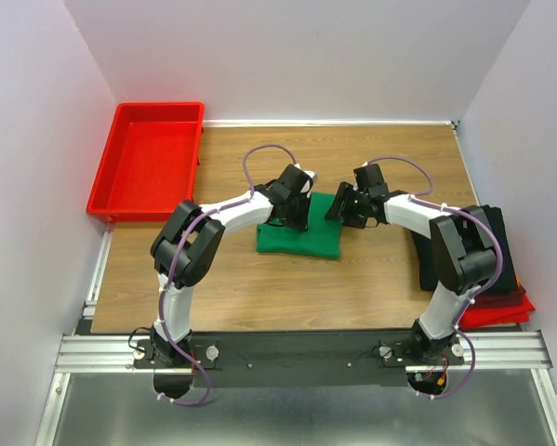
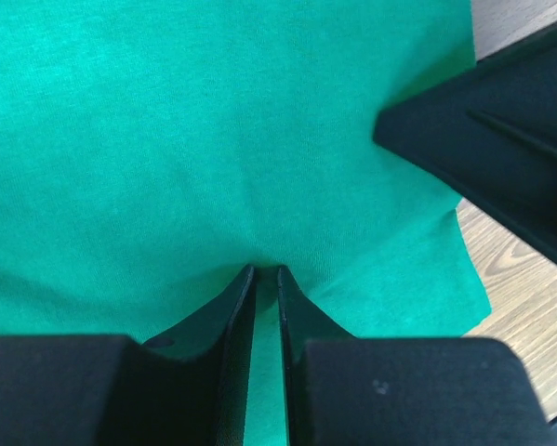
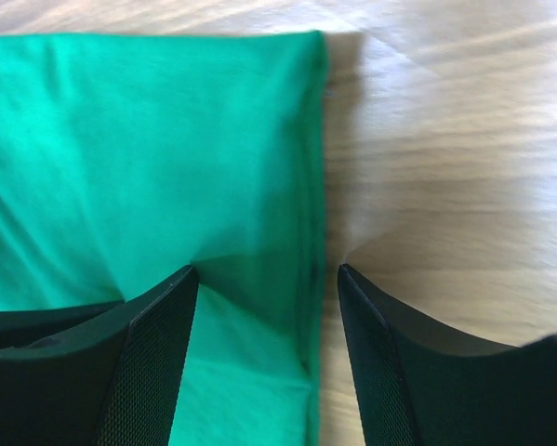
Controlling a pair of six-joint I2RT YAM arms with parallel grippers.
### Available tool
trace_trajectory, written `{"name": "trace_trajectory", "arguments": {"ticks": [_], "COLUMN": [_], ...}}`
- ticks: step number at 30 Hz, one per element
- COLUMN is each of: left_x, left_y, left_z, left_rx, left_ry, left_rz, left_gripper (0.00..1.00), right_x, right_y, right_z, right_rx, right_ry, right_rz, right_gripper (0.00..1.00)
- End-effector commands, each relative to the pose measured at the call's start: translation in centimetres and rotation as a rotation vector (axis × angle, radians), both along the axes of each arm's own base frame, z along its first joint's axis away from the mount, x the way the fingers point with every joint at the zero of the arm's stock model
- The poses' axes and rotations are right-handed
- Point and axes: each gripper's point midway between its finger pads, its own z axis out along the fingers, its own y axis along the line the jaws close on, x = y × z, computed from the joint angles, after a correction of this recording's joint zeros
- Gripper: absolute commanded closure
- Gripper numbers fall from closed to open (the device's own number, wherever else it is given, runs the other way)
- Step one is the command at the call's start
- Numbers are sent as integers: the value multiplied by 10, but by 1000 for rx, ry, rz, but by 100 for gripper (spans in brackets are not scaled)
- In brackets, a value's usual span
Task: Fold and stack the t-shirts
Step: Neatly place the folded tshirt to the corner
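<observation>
Top external is showing us the green t-shirt (image 1: pixel 301 240) lying part-folded mid table (image 1: pixel 232 297); we're judging a fold in hand. Left gripper (image 2: pixel 267 271) is pinching its cloth, right gripper (image 3: pixel 267 269) is gaping astride its edge, needing to close before lifting

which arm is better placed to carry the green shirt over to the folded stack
Right, probably. The right gripper is open astride an edge of the green t-shirt, and the folded stack lies on that side. The left gripper, pinching the cloth, is farther away.

green t-shirt (image 1: pixel 301 240), red tray (image 1: pixel 152 163), brown wood-grain table (image 1: pixel 259 288)
</observation>
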Motion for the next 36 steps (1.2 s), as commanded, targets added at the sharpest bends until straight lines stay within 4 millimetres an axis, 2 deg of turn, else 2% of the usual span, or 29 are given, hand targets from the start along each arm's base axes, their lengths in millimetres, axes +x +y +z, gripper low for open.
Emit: {"name": "trace_trajectory", "arguments": {"ticks": [1, 4, 6, 7, 9, 10, 13, 14, 16, 18, 19, 20, 23, 24, 32, 33, 35, 36], "left_x": [-10, -10, -8, -8, -2, 1, 18, 28, 39, 52, 54, 62, 67, 68, 56, 52, 48, 45], "left_y": [-1, -2, -3, -3, -6, -7, 0, 5, 13, 27, 32, 40, 50, 53, 54, 56, 58, 60], "left_z": [-13, -12, -11, -10, -1, 3, 28, 45, 63, 87, 92, 107, 122, 131, 148, 148, 155, 151], "left_rx": [7, 5, 2, 2, -3, 1, 18, 9, -6, -20, -19, -31, -41, -52, -131, -132, -144, -140], "left_ry": [32, 32, 28, 28, 6, -4, -60, -88, -118, -161, -166, -193, -215, -232, -243, -243, -261, -254], "left_rz": [-27, -28, -28, -28, -30, -30, -10, 4, 24, 49, 57, 74, 86, 89, 74, 73, 73, 73], "left_gripper": [78, 78, 78, 78, 78, 78, 78, 78, 78, 78, 78, 78, 78, 78, 78, 78, 78, 78], "right_x": [-15, -21, -23, -25, -26, -25, -21, -17, -10, -4, -3, -5, 3, -2, 17, 23, 24, 31], "right_y": [9, 9, 6, 0, -5, -10, -20, -24, -29, -40, -44, -55, -64, -72, -101, -103, -110, -118], "right_z": [-31, -43, -48, -54, -60, -61, -53, -43, -34, -24, -22, -22, -12, -15, 7, 15, 20, 28], "right_rx": [-28, -52, -71, -97, -117, -144, -174, -182, -205, -252, -268, -306, -325, -346, -485, -489, -501, -508], "right_ry": [76, 99, 109, 117, 125, 118, 83, 51, 15, -9, -9, 6, 13, 49, 77, 71, 84, 71], "right_rz": [8, -10, -30, -53, -73, -97, -154, -172, -198, -237, -258, -310, -378, -416, -531, -540, -573, -609], "right_gripper": [32, 38, 57, 77, 95, 100, 100, 100, 100, 100, 100, 99, 100, 100, 100, 100, 100, 100]}}
